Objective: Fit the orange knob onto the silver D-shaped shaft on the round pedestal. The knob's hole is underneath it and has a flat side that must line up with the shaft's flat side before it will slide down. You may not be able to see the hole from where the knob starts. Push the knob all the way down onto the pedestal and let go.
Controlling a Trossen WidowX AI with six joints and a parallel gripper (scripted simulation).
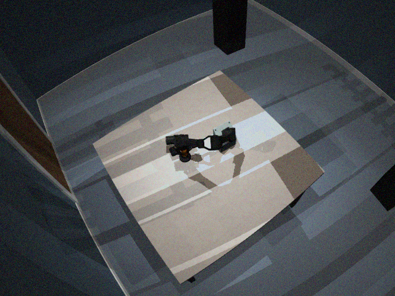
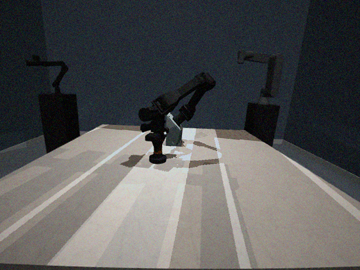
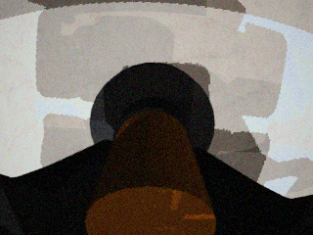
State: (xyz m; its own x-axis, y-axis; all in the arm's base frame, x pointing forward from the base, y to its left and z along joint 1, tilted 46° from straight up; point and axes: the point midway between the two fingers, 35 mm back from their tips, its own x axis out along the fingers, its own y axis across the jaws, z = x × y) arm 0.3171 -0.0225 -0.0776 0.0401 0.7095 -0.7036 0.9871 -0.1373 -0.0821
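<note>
The orange knob [image 1: 184, 153] [image 2: 159, 151] [image 3: 152, 211] stands upright over the dark round pedestal [image 1: 184, 158] [image 2: 157, 159] [image 3: 152, 80]. My gripper [image 1: 183, 150] [image 2: 157, 147] [image 3: 152, 153] is shut on the knob, with a dark finger on each side of it. In the wrist view the knob's lower end is over the pedestal's middle, in front of a dark raised ring. The silver shaft and the hole under the knob are hidden. I cannot tell whether the knob touches the pedestal or how its flat side is turned.
The pedestal stands on the pale table [image 1: 203, 229] [image 2: 298, 209]. The arm's light grey base bracket [image 1: 222, 127] [image 2: 174, 136] is behind it. Shadows and bright bands cross the table. Two other arms [image 2: 60, 71] [image 2: 273, 73] stand on dark columns beyond the table.
</note>
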